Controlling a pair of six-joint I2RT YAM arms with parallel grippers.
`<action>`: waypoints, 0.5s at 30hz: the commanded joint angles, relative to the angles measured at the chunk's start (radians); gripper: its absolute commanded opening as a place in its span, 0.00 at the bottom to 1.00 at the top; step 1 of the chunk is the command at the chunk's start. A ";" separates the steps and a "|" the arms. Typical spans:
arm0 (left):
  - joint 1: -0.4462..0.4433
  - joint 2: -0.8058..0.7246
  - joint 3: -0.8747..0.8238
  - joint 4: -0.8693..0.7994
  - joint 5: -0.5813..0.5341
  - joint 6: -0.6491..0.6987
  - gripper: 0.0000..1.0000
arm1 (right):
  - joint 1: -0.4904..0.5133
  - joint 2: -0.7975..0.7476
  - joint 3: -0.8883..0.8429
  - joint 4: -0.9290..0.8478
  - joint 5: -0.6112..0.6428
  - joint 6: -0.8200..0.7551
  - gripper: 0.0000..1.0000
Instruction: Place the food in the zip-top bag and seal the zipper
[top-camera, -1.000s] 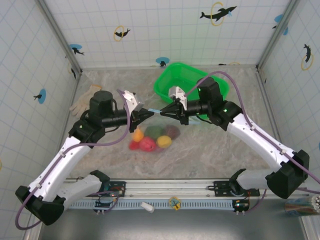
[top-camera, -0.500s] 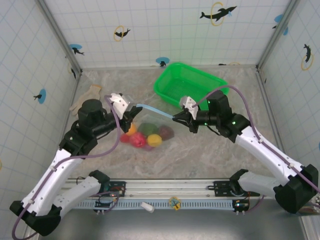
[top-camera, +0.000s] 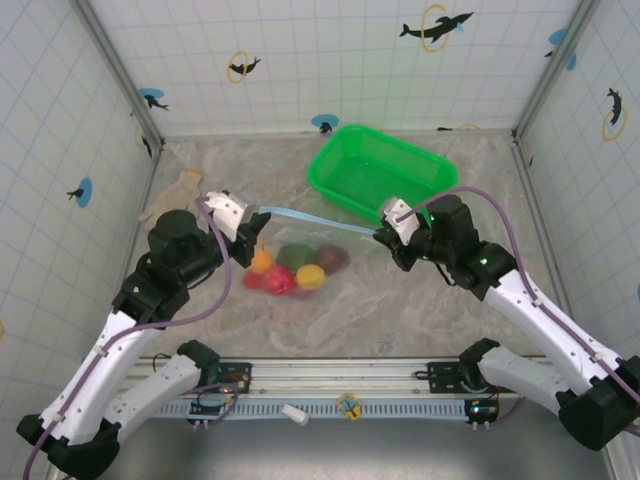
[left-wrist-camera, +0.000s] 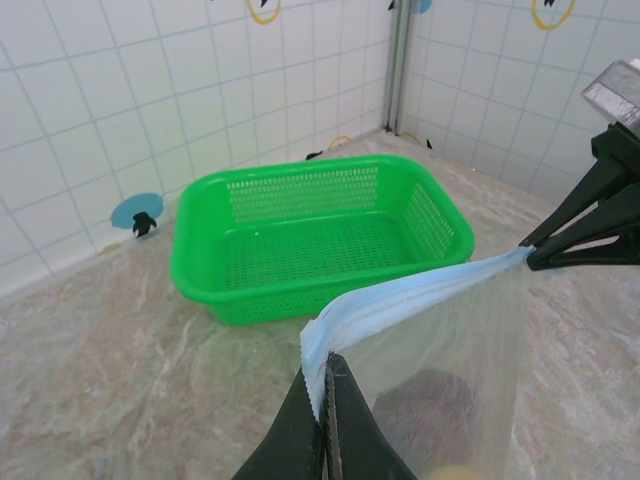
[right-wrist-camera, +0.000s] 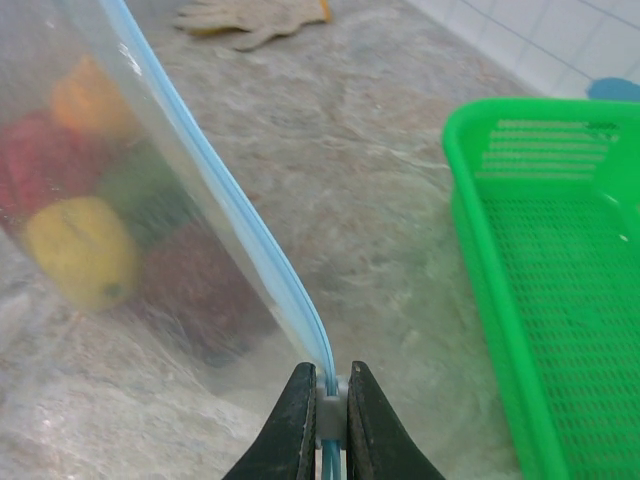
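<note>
At either end of the zipper (top-camera: 315, 220), your left gripper (left-wrist-camera: 325, 400) and right gripper (right-wrist-camera: 330, 388) each clamp the strip, the zip-top bag (left-wrist-camera: 450, 340) sagging beneath them with the food (top-camera: 295, 268) inside, so sealing looks in hand with your right gripper already running its pinch along the strip.

The clear, floppy zip-top plastic bag (top-camera: 305, 245) hangs beneath its thin light-blue zipper strip (top-camera: 315, 220), which is stretched taut in a nearly straight line. One end of the strip is pinched in the closed jaws of the left gripper (top-camera: 257, 216) and the other in those of the right gripper (top-camera: 383, 235). In the wrist views the strip's lips lie together as one band. The small toy fruits and vegetables (top-camera: 292, 270) sit clustered inside the bag's lower part: orange (top-camera: 262, 262), red (top-camera: 252, 279), magenta (top-camera: 280, 282), yellow (top-camera: 310, 277), dark green (top-camera: 293, 257) and dark brown (top-camera: 333, 259).
</note>
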 joint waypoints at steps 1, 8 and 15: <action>0.005 -0.037 -0.013 0.057 -0.049 -0.049 0.00 | -0.024 -0.048 -0.044 -0.106 0.127 -0.010 0.00; 0.006 -0.065 -0.006 -0.053 -0.002 -0.069 0.00 | -0.028 -0.075 -0.002 -0.226 0.159 -0.011 0.00; 0.005 -0.071 -0.093 -0.067 0.252 -0.272 0.00 | 0.012 -0.062 0.159 -0.394 0.107 -0.015 0.00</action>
